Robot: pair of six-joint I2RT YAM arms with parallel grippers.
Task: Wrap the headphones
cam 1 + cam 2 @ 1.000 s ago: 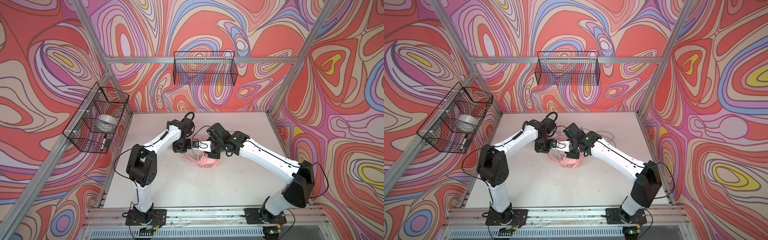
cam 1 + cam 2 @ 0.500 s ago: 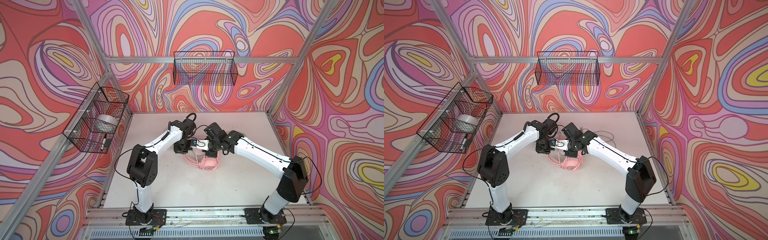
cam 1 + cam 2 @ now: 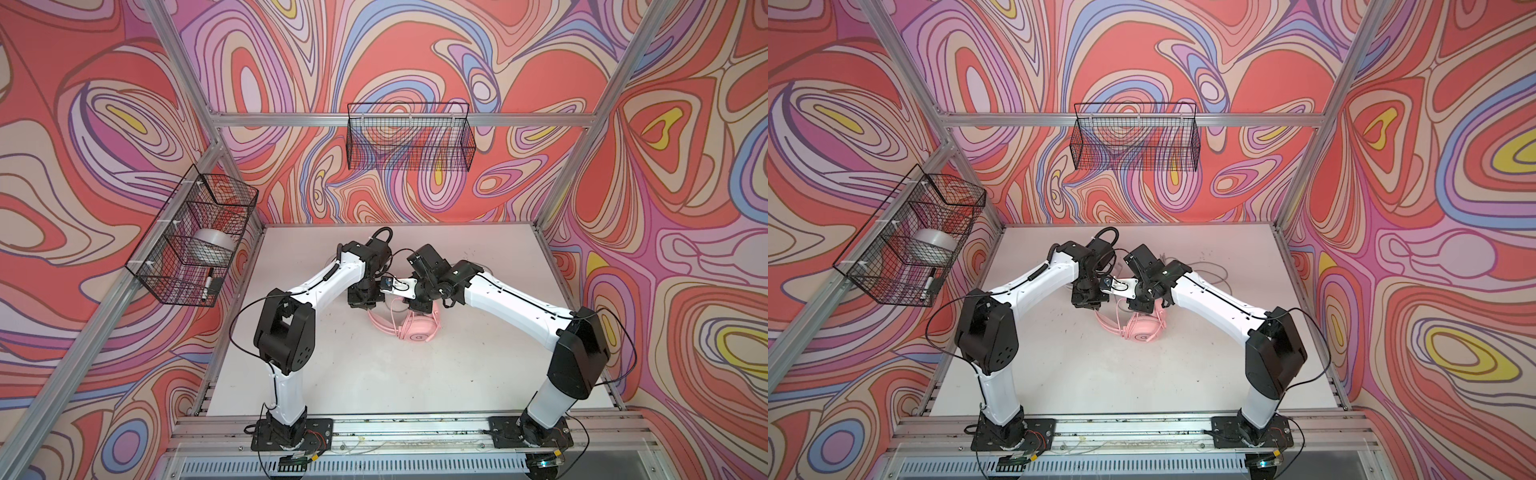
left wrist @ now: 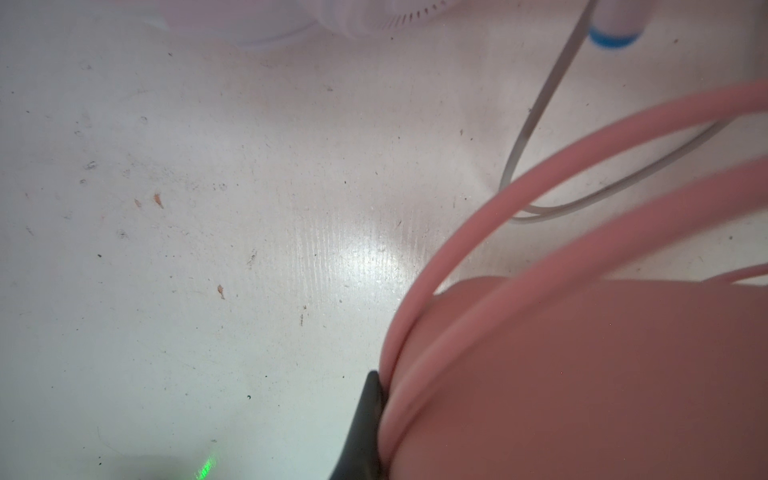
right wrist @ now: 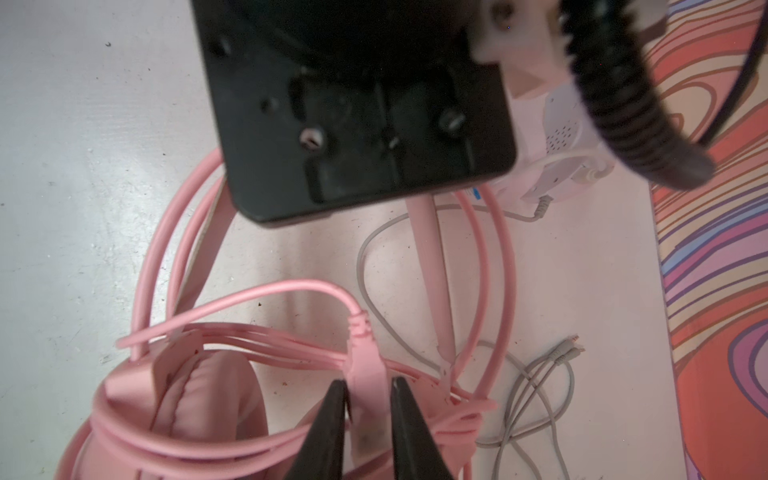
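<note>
The right arm is folding inward: compared with a second back, its elbow is riding closer to the middle and its wrist is crowding up against the left arm's, while the pink headset (image 3: 417, 328) is barely shifting.

Starting at the right tool (image 5: 366, 384), its fingers are standing slightly apart and straddling the plug end (image 5: 360, 332) of the pink cable (image 5: 232, 438). Thin gaps are showing either side, so it's looking like a loosening hold rather than a clamp. The plug's long axis is running straight along the fingers, pointing away from the wrist toward the left tool (image 3: 362, 300). It's lying crosswise on top of the wound strands that are circling the folded earcups.

That's the relation everything is hanging on. The plug is sitting right in the right tool's mouth with the coils just beneath, so the right arm is looking like the nearer one for tucking that end in.

Moving outward, the left tool is pinched together on the pink headset at its band side, with pink strands pressing against its one visible finger (image 4: 368, 409) in the left wrist view. Just beside it the white headset (image 5: 559, 137) is waiting, its grey cable (image 5: 365, 266) sprawling loose over the surface (image 3: 374, 374), not yet wrapped.
</note>
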